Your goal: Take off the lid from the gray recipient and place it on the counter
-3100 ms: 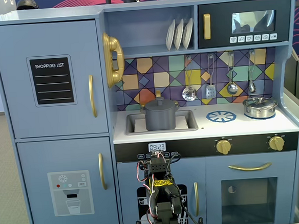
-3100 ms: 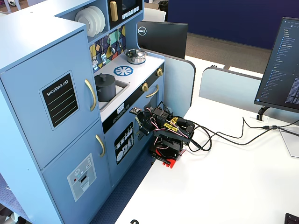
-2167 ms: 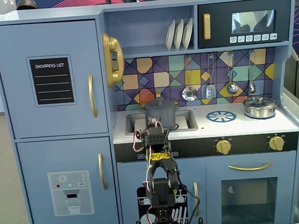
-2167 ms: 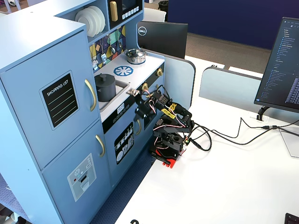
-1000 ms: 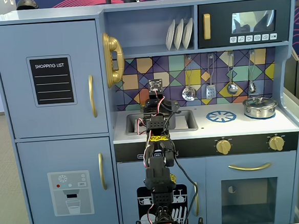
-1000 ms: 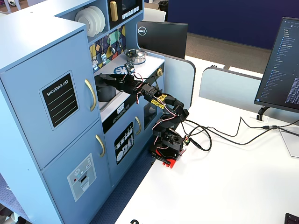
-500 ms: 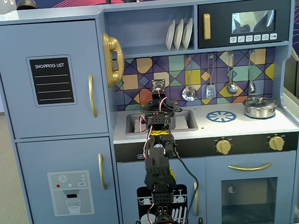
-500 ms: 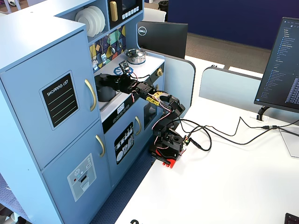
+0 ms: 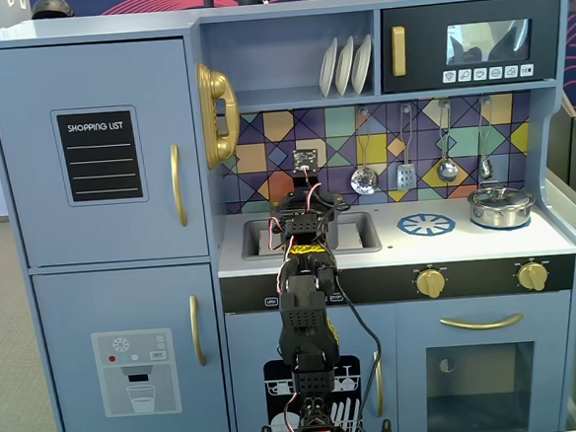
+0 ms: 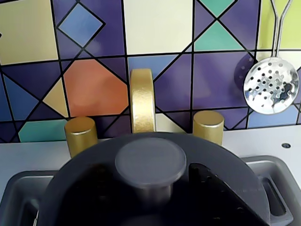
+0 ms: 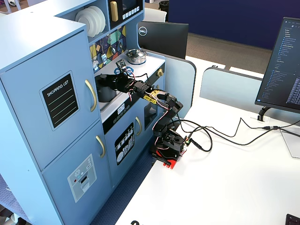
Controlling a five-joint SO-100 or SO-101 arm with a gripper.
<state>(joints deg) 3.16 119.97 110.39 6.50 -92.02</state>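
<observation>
The lid [image 10: 155, 188] sits on the gray recipient [image 11: 106, 89] in the sink [image 9: 363, 232]. The arm is reaching for its knob [image 10: 150, 162]; whether the claw is clenched cannot be told. Next: grip, lift, carry to the tabletop [image 9: 389, 250].

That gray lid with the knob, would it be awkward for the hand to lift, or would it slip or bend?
The lid looks rigid and matte, so it probably won't flex and shouldn't be very slippery. Its knob is broad and raised, which likely offers a fair hold. Being flat and round, it should lie still on the counter rather than roll, unless dropped on edge.
</observation>
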